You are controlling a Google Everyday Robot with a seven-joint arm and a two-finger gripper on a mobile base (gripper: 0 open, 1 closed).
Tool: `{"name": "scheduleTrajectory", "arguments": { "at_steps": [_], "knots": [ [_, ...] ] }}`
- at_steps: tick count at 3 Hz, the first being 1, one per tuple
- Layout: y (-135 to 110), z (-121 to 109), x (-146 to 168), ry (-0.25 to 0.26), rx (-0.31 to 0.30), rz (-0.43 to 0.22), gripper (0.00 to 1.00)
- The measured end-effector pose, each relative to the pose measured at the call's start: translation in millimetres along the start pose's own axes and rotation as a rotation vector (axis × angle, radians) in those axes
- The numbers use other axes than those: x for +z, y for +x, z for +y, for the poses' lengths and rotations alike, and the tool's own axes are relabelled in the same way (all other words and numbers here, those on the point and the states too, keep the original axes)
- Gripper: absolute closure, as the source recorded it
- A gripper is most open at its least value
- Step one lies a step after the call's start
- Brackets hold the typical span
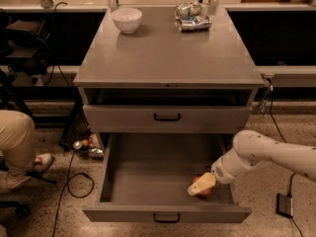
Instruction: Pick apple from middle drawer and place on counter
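The red-orange apple (pixel 206 191) lies on the floor of the open middle drawer (pixel 148 172), at its front right. My gripper (pixel 201 185) reaches in from the right on a white arm and sits down over the apple, covering most of it; only a red sliver shows. The grey counter (pixel 163 53) is the cabinet's top, above the drawers.
A white bowl (pixel 127 19) stands at the counter's back left and crushed silver cans (pixel 192 17) at its back right. A closed drawer face with a black handle (pixel 167 117) sits above the open drawer. A seated person's leg (pixel 17 144) and cables are on the floor at left.
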State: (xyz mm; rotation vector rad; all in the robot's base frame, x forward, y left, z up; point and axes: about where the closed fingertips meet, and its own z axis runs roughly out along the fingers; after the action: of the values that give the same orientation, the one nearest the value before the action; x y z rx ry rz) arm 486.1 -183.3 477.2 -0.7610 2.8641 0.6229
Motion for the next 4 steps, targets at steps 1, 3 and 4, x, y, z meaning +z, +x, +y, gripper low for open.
{"name": "scheduleTrajectory", "arguments": {
  "at_steps": [1,3,4],
  "knots": [
    [-4.6,2.0,21.2,-0.011,0.034,-0.003,0.0],
    [-12.2,1.9,53.3,-0.009,0.078,-0.005,0.0],
    [-15.6,-4.3,65.4,0.001,0.101,-0.02,0.0]
  ]
}}
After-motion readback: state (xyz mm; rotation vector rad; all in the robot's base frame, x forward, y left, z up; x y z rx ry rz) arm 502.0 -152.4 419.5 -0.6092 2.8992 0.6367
